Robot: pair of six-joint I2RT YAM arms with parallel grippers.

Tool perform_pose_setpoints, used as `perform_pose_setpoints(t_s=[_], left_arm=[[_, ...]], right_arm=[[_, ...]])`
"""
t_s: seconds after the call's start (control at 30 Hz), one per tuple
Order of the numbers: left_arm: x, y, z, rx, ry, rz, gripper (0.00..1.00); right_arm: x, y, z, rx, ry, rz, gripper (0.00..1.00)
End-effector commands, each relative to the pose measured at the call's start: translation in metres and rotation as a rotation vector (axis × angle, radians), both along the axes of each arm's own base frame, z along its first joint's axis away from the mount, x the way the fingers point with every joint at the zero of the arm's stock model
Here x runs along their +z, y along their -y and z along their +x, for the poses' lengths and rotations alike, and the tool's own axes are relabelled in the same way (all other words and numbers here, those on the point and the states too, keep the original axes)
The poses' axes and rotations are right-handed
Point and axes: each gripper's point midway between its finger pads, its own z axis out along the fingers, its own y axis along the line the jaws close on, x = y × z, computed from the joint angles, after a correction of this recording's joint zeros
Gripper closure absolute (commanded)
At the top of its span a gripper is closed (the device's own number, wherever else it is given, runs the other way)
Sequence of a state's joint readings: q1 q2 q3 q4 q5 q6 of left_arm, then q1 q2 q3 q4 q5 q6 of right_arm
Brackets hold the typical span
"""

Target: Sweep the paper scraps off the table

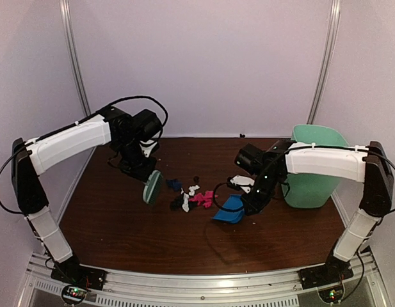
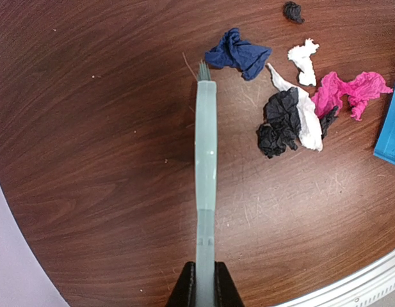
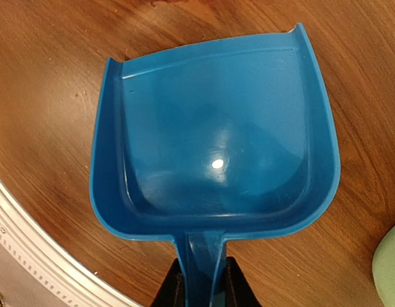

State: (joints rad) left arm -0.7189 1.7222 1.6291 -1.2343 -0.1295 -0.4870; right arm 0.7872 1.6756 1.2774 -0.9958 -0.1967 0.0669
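Note:
The paper scraps [image 1: 192, 197] lie in a loose cluster mid-table: a dark blue wad [image 2: 238, 54], a black wad [image 2: 280, 121], white pieces [image 2: 304, 61] and a pink wad [image 2: 347, 93]. My left gripper [image 2: 205, 284] is shut on the handle of the mint-green hand brush [image 2: 205, 153]; its head [image 1: 152, 187] hangs just left of the scraps. My right gripper [image 3: 203, 284] is shut on the handle of the blue dustpan [image 3: 216, 134], which sits empty on the table [image 1: 120, 217] just right of the scraps [image 1: 229, 210].
A mint-green bin [image 1: 315, 167] stands at the right, behind my right arm. The silver rail [image 1: 203, 281] runs along the near table edge. White walls enclose the back and sides.

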Motion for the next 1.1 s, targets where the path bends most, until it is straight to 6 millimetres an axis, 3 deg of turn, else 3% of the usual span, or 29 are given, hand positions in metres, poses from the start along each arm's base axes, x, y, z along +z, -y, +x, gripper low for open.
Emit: perform_pose_setpoints(t_s=[0.0,0.2,0.47,1.07], left_arm=[[0.005,0.006,0.010,-0.016,0.017,-0.015,1.00],[-0.007,0.015,0.010,-0.047,-0.025,-0.021,1.00],[-0.017,0.038,0.004,-0.090,-0.099,-0.111,1.00],[-0.030,0.068,-0.022,-0.155,-0.173,-0.153,1.00]], right_arm=[[-0.008,-0.010,0.012,0.128,0.049,-0.012,1.00],[-0.021,-0.029,0.028,0.191,0.058,-0.008,1.00],[-0.025,-0.050,0.041,0.244,0.073,0.033,1.00],[-0.034,-0.095,0.032,0.311,0.047,0.147,1.00]])
